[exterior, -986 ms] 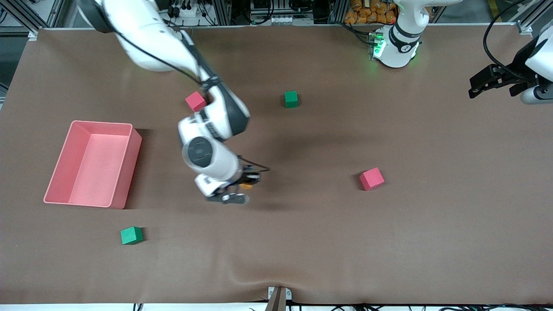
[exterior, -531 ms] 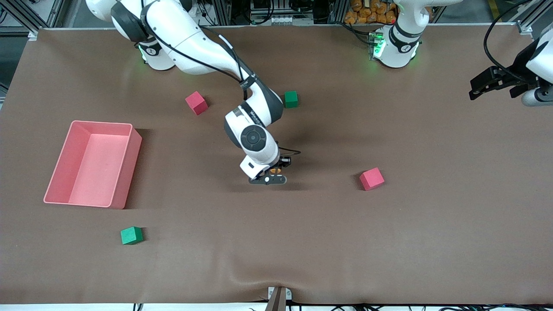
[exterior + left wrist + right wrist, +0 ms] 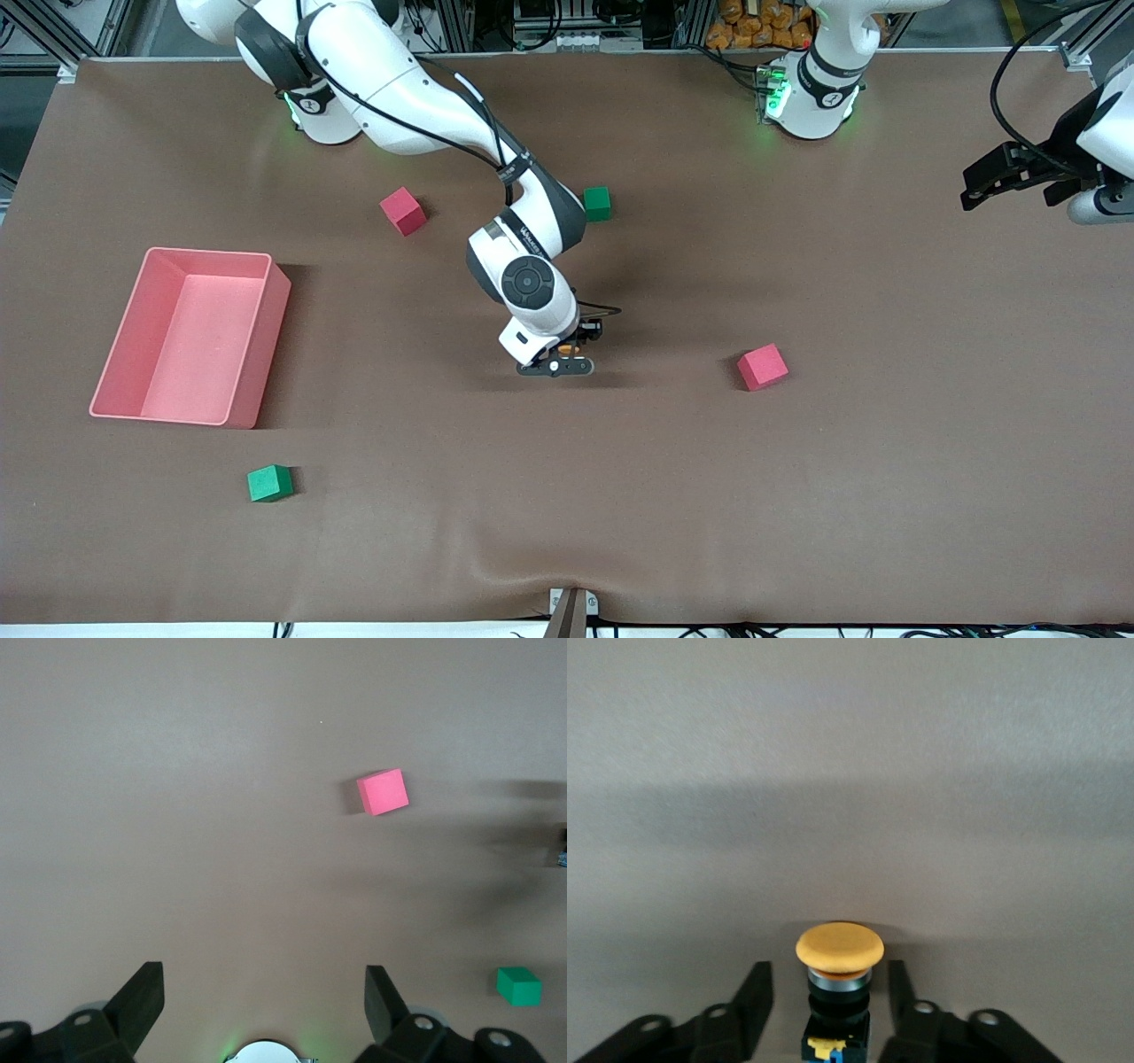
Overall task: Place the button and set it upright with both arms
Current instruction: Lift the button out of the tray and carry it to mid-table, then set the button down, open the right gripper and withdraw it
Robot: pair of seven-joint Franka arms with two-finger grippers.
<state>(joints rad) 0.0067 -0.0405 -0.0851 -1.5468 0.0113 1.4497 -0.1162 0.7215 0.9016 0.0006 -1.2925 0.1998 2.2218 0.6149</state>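
Within the last second the right arm has swung toward the table's middle, and the right gripper (image 3: 562, 358) has come low over the cloth there, while the left gripper (image 3: 1010, 173) waits with jaws wide over the left arm's end. The right gripper's fingers (image 3: 757, 988) now stand apart, flanking the button (image 3: 840, 948) with a gap either side. I judge it just released, at 9 o'clock of the red cube (image 3: 762, 367); upright or not, I cannot tell. Lettering on the right wrist is unreadable.
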